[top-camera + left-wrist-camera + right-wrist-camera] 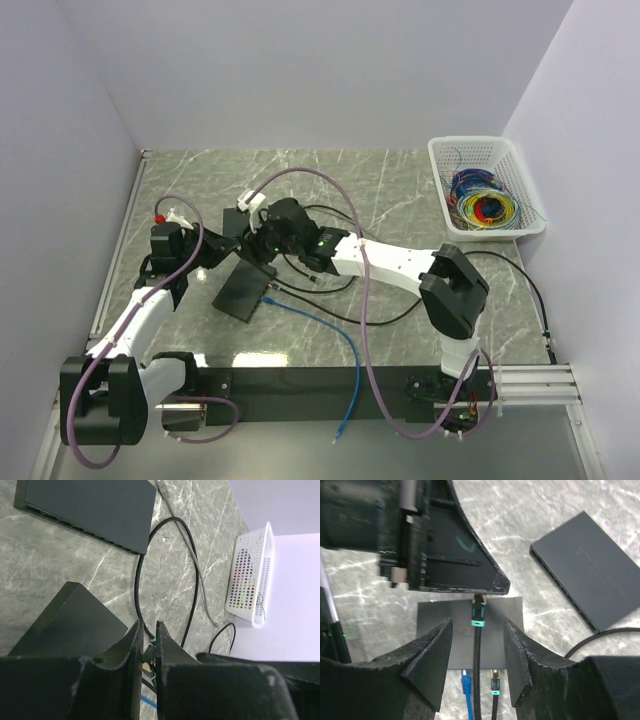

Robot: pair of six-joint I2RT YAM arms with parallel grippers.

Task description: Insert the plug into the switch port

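Note:
A black braided cable ends in a teal-banded plug (478, 612). My left gripper (238, 250) is shut on that plug's tip, and the plug shows between its fingers in the left wrist view (148, 652). It hangs well above a flat black switch (240, 292), seen under the plug in the right wrist view (435, 625). My right gripper (477, 624) is open, its fingers either side of the cable without touching it; in the top view it (262, 243) sits close beside the left gripper. A second switch (590, 587) with a row of ports lies nearby.
A blue plug (466, 680) and another teal-banded black plug (494, 682) are plugged into the near switch's edge. Black and grey cables loop over the marble table (192, 575). A white basket (485, 185) of coloured wires stands at the far right.

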